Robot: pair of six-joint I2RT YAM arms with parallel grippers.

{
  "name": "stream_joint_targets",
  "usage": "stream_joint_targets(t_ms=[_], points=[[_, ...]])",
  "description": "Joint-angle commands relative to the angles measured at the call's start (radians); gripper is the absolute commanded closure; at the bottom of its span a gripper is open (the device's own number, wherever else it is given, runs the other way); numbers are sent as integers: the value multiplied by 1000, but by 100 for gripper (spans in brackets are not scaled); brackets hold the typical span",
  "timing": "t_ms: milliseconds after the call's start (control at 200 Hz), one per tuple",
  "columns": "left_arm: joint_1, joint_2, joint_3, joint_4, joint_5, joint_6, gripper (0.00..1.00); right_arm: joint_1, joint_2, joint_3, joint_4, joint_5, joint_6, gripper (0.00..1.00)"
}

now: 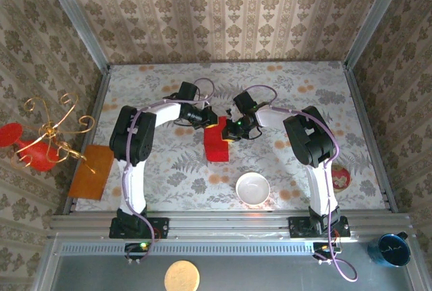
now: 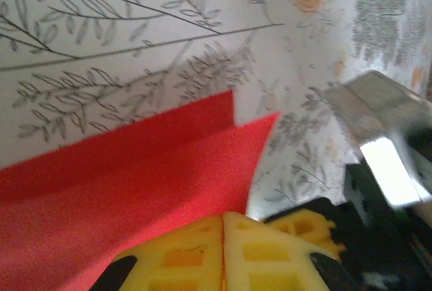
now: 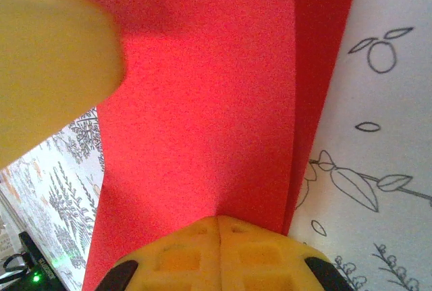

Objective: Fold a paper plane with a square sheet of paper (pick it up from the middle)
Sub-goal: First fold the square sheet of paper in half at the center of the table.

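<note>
Here the square sheet of paper (image 1: 216, 144) lies in the middle of the flower-patterned tabletop (image 1: 304, 102), a little beyond the white bowl (image 1: 252, 188). It is doubled over into a narrower red shape. In the left wrist view, one layer stands as a flap above the other.

The left gripper (image 1: 207, 118) sits at the sheet's far end and the right gripper midway along its right edge, close beside each other. In each wrist view the yellow fingers (image 3: 263, 257) are pressed together, with the red paper running straight into the seam between them. I judge both grippers to be clamped on the paper and holding nothing else.

The main risk is that the two pinches are so close together. If the arms pull in slightly different directions, the thin sheet could tear or crumple between them. The layers could also slide over each other, leaving the crease skewed. The grippers themselves could knock together. If one gripper lets go too soon, the flap may spring open and undo the fold.
</note>
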Motion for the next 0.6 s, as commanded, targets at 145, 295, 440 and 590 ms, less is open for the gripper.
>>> stream_joint_targets(t_ms=[145,295,440,590], points=[[71,99,90,-103,-129,30,91,-10,101,-94,-205,189,11,92],[134,133,143,-114,-150,25,91,-13,101,-96,-207,197,11,92],[170,130,194,-165,-162,43,91,-15,97,-92,-207,196,9,92],[148,-6,150,-195,-137,32,90,-16,90,-91,-205,191,13,92]])
